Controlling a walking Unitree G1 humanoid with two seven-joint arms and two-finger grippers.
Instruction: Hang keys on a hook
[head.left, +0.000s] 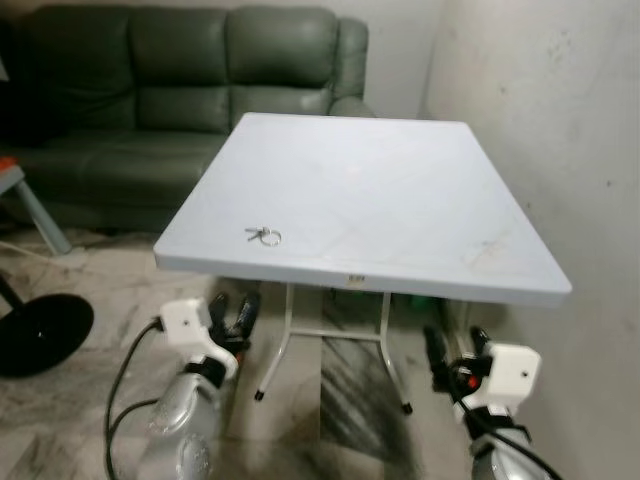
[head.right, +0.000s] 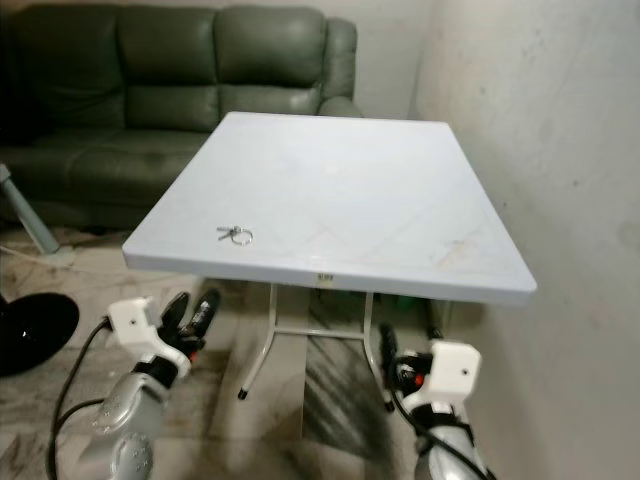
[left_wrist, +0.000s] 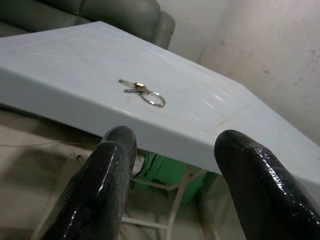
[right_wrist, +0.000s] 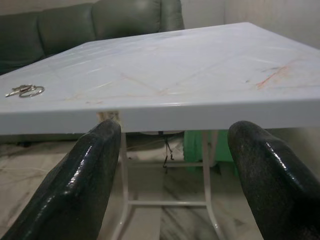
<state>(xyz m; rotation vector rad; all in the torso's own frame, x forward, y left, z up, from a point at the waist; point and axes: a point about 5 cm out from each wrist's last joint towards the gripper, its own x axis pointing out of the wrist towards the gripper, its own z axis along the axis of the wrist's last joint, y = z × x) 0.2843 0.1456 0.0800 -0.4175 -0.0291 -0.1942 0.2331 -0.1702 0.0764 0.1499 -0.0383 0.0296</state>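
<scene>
Left tool (left_wrist: 172, 187), fingers spread wide and empty, held low before the near edge of the counter (head.left: 400, 200), just above its top. Right tool (right_wrist: 175, 185), likewise wide open and empty, before the same edge toward the right corner. Keys (head.left: 263, 236) on a ring lie flat on the counter near its front left corner. Green sofa (head.left: 180, 90) stands behind the counter.

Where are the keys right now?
The keys lie flat on the white table, near its front edge on the robot's left side, just ahead of the left hand, which is held slightly higher than the tabletop.
</scene>
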